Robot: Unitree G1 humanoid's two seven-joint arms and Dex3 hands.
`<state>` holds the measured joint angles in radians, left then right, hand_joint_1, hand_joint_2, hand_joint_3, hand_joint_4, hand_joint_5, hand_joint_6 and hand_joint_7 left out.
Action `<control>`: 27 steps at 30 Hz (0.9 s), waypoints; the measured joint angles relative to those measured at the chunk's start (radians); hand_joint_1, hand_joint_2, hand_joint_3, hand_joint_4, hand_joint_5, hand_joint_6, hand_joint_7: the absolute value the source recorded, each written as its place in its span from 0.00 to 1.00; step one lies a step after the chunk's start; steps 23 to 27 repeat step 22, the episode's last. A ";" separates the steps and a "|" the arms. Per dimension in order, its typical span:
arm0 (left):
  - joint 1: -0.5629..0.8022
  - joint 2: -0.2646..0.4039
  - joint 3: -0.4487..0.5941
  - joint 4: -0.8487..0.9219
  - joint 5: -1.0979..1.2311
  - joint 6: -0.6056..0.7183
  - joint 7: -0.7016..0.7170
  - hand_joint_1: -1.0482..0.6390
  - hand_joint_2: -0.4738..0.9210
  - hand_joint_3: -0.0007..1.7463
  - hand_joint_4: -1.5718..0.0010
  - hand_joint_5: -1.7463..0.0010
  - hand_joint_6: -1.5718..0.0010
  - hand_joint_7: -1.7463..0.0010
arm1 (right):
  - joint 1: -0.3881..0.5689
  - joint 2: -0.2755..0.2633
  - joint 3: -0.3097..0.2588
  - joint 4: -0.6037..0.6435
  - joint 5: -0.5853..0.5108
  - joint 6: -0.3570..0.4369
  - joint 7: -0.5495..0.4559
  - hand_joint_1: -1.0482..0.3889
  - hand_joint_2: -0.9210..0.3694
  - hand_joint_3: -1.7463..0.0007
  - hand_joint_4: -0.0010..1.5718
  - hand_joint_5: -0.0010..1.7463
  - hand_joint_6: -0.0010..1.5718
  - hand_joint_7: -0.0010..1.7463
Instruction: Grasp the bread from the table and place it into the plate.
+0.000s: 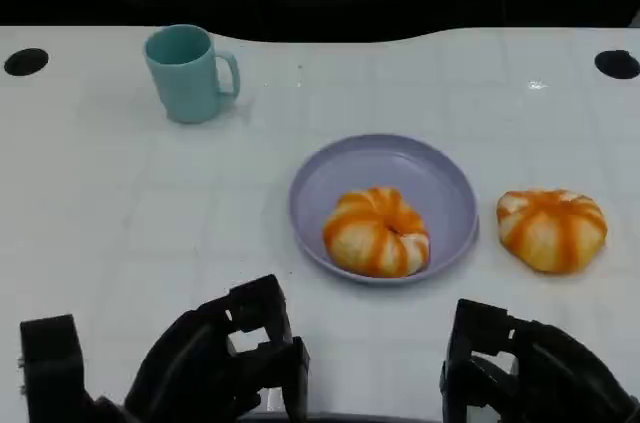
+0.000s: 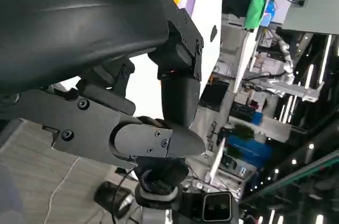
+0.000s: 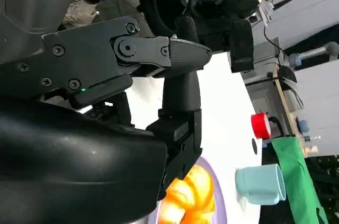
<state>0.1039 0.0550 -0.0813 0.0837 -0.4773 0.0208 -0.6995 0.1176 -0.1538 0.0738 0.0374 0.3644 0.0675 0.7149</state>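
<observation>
Item: white table (image 1: 120, 223), with a dark round hole (image 1: 26, 62) far ahead of the left hand and another (image 1: 617, 64) far ahead of the right hand. Item: teal mug (image 1: 185, 73), upright, handle turned toward the right-hand side, standing well ahead of the left hand (image 1: 215, 358) and well apart from everything else; it also appears past the right hand in the right wrist view (image 3: 260, 184). Item: lavender plate (image 1: 440, 183), ahead of both hands and between their lines of reach, nearer the right hand (image 1: 530, 368). Item: orange-and-white striped bread in the plate (image 1: 376, 232), lying toward the plate's near rim; part of it shows beyond the right hand's fingers (image 3: 183, 128) in the right wrist view (image 3: 188, 197). Item: second bread on the table (image 1: 552, 229), same colouring, just beside the plate on the right-hand side, apart from its rim, directly ahead of the right hand with bare table between them. Nothing lies between either hand and the breads. Left hand: low at the near table edge, fingers curled inward, holding nothing. Right hand: low at the near edge, fingers bent forward, nothing in them; whether they are fully closed I cannot tell.
</observation>
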 measured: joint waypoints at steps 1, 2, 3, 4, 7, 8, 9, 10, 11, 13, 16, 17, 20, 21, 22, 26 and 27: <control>-0.002 0.000 0.002 0.007 0.000 0.007 0.000 0.23 1.00 0.15 0.47 0.00 0.62 0.00 | -0.001 0.000 -0.001 0.002 0.000 0.000 0.001 0.38 0.00 0.76 0.38 1.00 0.27 0.96; -0.005 0.000 0.004 0.015 0.000 0.014 -0.001 0.24 1.00 0.15 0.47 0.00 0.62 0.00 | -0.001 0.000 -0.001 0.003 0.000 0.000 0.002 0.38 0.00 0.77 0.38 1.00 0.27 0.96; -0.007 0.001 0.006 0.022 0.000 0.020 -0.003 0.23 1.00 0.15 0.47 0.00 0.62 0.00 | -0.003 0.000 -0.002 0.006 0.000 0.000 0.003 0.38 0.00 0.77 0.38 1.00 0.26 0.97; -0.009 0.001 0.007 0.027 0.001 0.025 -0.004 0.23 1.00 0.15 0.48 0.00 0.62 0.00 | -0.005 0.000 -0.002 0.009 0.000 0.000 0.004 0.38 0.00 0.76 0.38 1.00 0.26 0.97; -0.018 0.002 0.010 0.040 0.001 0.031 -0.013 0.24 1.00 0.14 0.47 0.00 0.62 0.00 | -0.011 0.000 -0.003 0.023 0.000 0.000 0.004 0.37 0.00 0.76 0.39 1.00 0.27 0.98; -0.024 0.002 0.012 0.046 0.001 0.034 -0.014 0.23 1.00 0.13 0.47 0.00 0.61 0.00 | -0.013 0.000 -0.003 0.024 0.000 -0.001 0.004 0.37 0.00 0.76 0.39 1.00 0.26 0.98; -0.030 0.002 0.016 0.052 0.001 0.035 -0.018 0.23 1.00 0.13 0.46 0.00 0.61 0.00 | -0.016 0.001 -0.003 0.025 0.000 -0.003 0.004 0.38 0.00 0.76 0.39 1.00 0.26 0.98; -0.035 0.002 0.019 0.055 0.000 0.036 -0.022 0.23 1.00 0.12 0.46 0.00 0.61 0.00 | -0.019 0.002 -0.002 0.027 0.000 -0.008 0.004 0.38 0.00 0.76 0.39 1.00 0.26 0.98; -0.039 0.002 0.023 0.058 0.000 0.036 -0.026 0.22 1.00 0.12 0.46 0.00 0.60 0.00 | -0.022 0.003 -0.002 0.030 0.000 -0.014 0.004 0.38 0.00 0.76 0.39 1.00 0.26 0.98; -0.045 0.001 0.030 0.063 0.000 0.037 -0.030 0.22 1.00 0.12 0.45 0.00 0.60 0.00 | -0.028 0.005 -0.002 0.035 0.000 -0.019 0.004 0.38 0.00 0.76 0.39 1.00 0.27 0.97; -0.046 0.001 0.034 0.066 0.000 0.037 -0.038 0.21 1.00 0.12 0.45 0.00 0.60 0.00 | -0.030 0.007 -0.001 0.043 -0.003 -0.032 0.004 0.37 0.00 0.77 0.39 1.00 0.27 0.97; -0.046 0.001 0.035 0.066 0.000 0.037 -0.042 0.22 1.00 0.12 0.45 0.00 0.60 0.00 | -0.031 0.008 0.000 0.045 -0.003 -0.032 0.004 0.37 0.00 0.77 0.39 1.00 0.27 0.97; -0.046 0.001 0.038 0.066 0.000 0.042 -0.046 0.22 1.00 0.11 0.45 0.00 0.59 0.00 | -0.032 0.010 0.001 0.046 -0.004 -0.032 -0.004 0.37 0.00 0.77 0.39 1.00 0.28 0.97; -0.046 0.001 0.039 0.066 0.000 0.046 -0.047 0.23 1.00 0.11 0.45 0.00 0.60 0.00 | -0.032 0.011 0.001 0.046 -0.004 -0.032 -0.005 0.37 0.00 0.77 0.39 1.00 0.28 0.97; -0.046 0.001 0.039 0.066 0.000 0.047 -0.048 0.23 1.00 0.12 0.45 0.00 0.60 0.00 | -0.032 0.012 0.001 0.046 -0.004 -0.032 -0.006 0.37 0.00 0.77 0.39 1.00 0.28 0.97; -0.046 0.001 0.039 0.066 0.000 0.047 -0.048 0.23 1.00 0.12 0.45 0.00 0.60 0.00 | -0.032 0.012 0.001 0.046 -0.004 -0.032 -0.006 0.37 0.00 0.77 0.39 1.00 0.28 0.97; -0.046 0.001 0.039 0.066 0.000 0.047 -0.048 0.23 1.00 0.12 0.45 0.00 0.60 0.00 | -0.032 0.012 0.001 0.046 -0.004 -0.032 -0.006 0.37 0.00 0.77 0.39 1.00 0.28 0.97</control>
